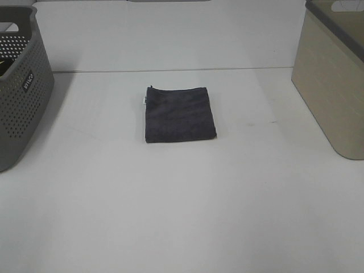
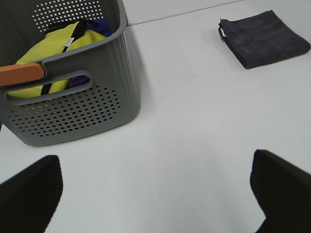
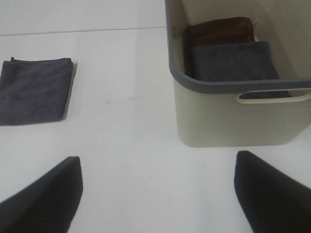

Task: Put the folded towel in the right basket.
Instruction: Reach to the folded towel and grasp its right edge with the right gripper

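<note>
Desk: Where is the dark grey folded terry towel [image 1: 180, 114]?

Photographer: Flat on the white surface [image 1: 182, 216], well apart from the beige plastic basket [image 1: 330, 91], between it and the grey perforated basket [image 1: 23, 96]. It is folded into a neat near-square, with a small white tag [image 2: 222, 32] at one edge.

Desk: And the end effectors?

Photographer: The left end effector [image 2: 155, 160] and right end effector [image 3: 158, 158] are both spread wide, holding nothing. The right one is near the beige basket.
</note>
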Motion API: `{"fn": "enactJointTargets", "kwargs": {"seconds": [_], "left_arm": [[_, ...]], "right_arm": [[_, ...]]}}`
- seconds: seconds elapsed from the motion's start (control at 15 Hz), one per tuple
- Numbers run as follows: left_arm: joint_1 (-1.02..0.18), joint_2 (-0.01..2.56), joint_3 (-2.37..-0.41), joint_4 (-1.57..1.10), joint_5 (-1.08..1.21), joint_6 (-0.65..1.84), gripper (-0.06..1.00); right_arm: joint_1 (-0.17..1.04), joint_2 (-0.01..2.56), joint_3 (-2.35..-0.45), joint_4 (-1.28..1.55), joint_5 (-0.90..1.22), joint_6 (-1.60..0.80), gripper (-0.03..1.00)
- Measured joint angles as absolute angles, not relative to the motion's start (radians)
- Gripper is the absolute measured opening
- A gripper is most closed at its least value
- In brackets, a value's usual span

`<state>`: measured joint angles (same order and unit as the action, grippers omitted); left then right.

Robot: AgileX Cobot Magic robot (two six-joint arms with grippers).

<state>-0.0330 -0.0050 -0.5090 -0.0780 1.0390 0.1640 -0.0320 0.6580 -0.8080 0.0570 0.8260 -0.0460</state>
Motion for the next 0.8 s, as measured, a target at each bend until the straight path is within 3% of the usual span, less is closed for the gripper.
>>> {"fn": "enactJointTargets", "kwargs": {"seconds": [0.2, 0.6, 0.8], "left_arm": [[-0.033, -0.005, -0.509, -0.078, 1.039, 0.164, 0.99], [-0.033, -0.005, -0.509, -0.078, 1.039, 0.164, 0.99], [-0.033, -0.005, -0.509, -0.078, 1.039, 0.164, 0.99]], "right_arm": [[-0.032, 0.959, -0.984, 0.128, 0.848, -0.112, 0.79], [-0.018, 1.322, -1.217, 0.348, 0.944, -0.215, 0.78], [0.112, 1.491, -1.317, 0.332, 0.941, -0.224, 0.78]]}}
